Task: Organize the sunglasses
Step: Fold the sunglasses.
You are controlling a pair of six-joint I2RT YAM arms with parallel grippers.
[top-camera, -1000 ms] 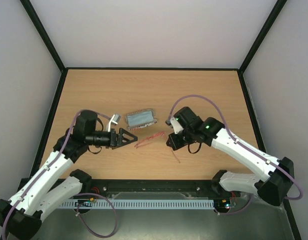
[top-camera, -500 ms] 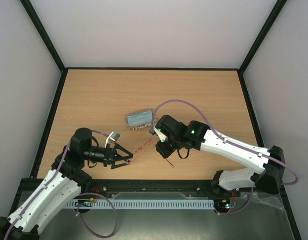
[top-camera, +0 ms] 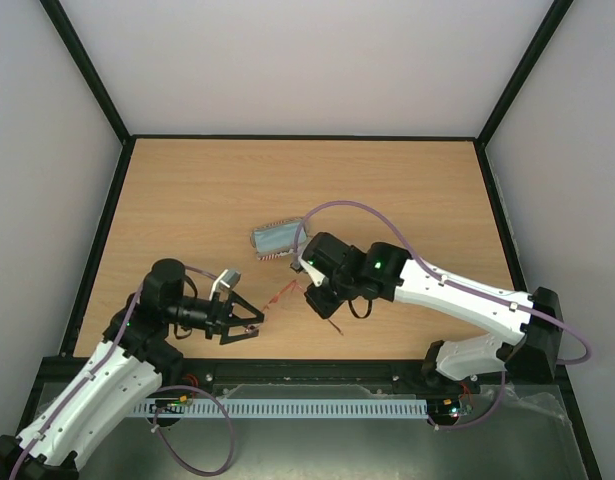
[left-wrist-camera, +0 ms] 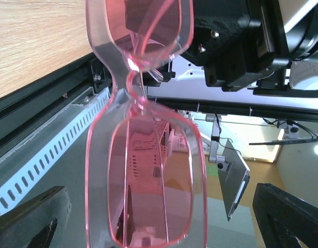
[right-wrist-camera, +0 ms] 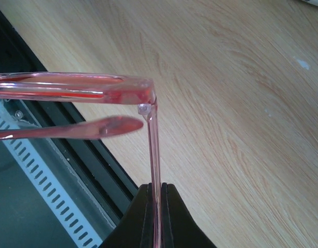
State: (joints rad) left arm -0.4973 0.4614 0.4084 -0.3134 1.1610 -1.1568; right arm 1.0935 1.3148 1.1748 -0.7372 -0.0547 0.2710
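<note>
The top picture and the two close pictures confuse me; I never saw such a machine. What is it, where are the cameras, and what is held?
These are two robot arms at a wooden table. The top picture looks down from above; each close one comes from a camera on a wrist. On the table lies an oblong case. The right gripper is shut on one temple arm of the pink-red sunglasses. The left gripper is open, with the glasses in front of it, not gripped.
</note>
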